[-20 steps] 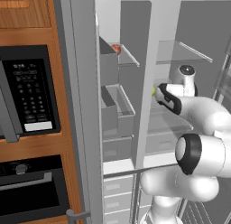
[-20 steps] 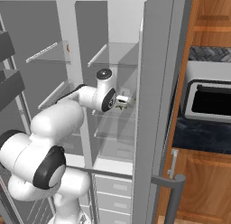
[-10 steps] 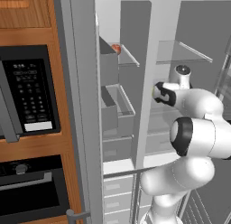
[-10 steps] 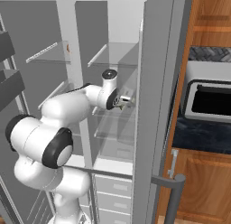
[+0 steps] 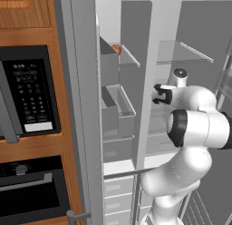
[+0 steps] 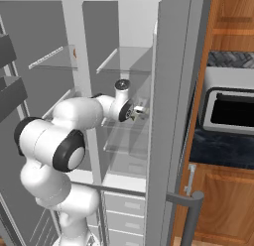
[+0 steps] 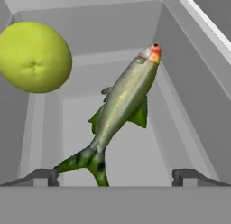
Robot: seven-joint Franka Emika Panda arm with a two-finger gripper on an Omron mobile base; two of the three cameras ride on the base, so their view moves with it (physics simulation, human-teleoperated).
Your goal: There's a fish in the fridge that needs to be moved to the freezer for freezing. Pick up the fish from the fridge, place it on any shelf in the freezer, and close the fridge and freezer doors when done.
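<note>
Since a second ago the arm has swung further into the fridge [image 6: 126, 141], its elbow rising up above the base. The gripper [image 7: 115, 175] stands wide open, holding nothing, its tips either side of the fish [image 7: 118, 112]'s tail. The fish lies on the pale fridge shelf, red-tipped head pointing away, a yellow-green round fruit [image 7: 35, 57] beside it. In the freezer [image 5: 118, 106], grey bins [image 5: 117, 111] sit under a shelf carrying something reddish [image 5: 116, 49]. Both doors [image 6: 173, 116] stand open; a black wall oven [image 5: 27, 95] sits in wooden cabinetry.
</note>
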